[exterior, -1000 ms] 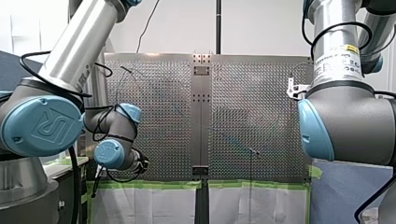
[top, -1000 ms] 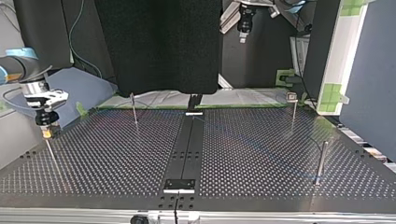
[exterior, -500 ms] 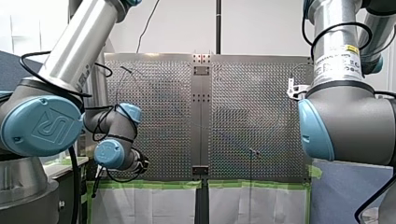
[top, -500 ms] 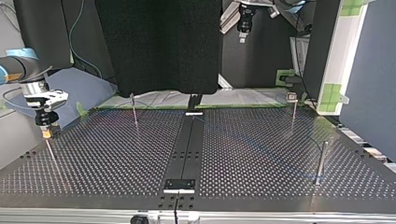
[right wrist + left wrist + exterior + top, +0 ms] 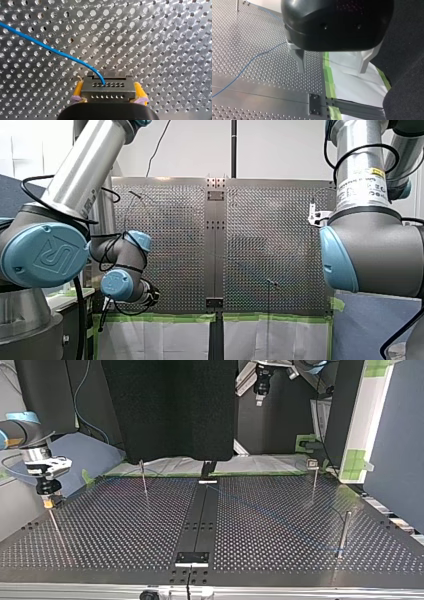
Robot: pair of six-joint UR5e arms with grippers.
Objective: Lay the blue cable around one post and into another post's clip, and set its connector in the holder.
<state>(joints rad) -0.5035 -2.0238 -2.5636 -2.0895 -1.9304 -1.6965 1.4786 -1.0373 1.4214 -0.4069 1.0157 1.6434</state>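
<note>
Presently the connector-carrying step looks to be in hand. Right wrist view: right gripper (image 5: 108,83) clamped on the black connector (image 5: 110,93), yellow pads (image 5: 78,88) pressed to its two ends; blue cable (image 5: 50,48) leaves the connector's face and arcs away over the perforated table (image 5: 162,37).

Top view: that gripper hangs at the left edge of the frame, directly over a thin post (image 5: 56,527) (whether this post bears the holder cannot be told); a faint blue line crosses the right half of the table toward the taller post (image 5: 344,530) at lower right; whether it wraps that post is too faint to say.

Left wrist view: left gripper (image 5: 333,66) spread wide, metal fingers (image 5: 300,61) empty, held above the table's edge near the green tape (image 5: 327,75); a run of cable lies on the plate off to one side of it.

Judgement: routing unconfirmed, connector not yet seated. Next move calls for lining the connector squarely over the holder and lowering gently, without dragging the cable off its posts; the left arm could tend slack.
</note>
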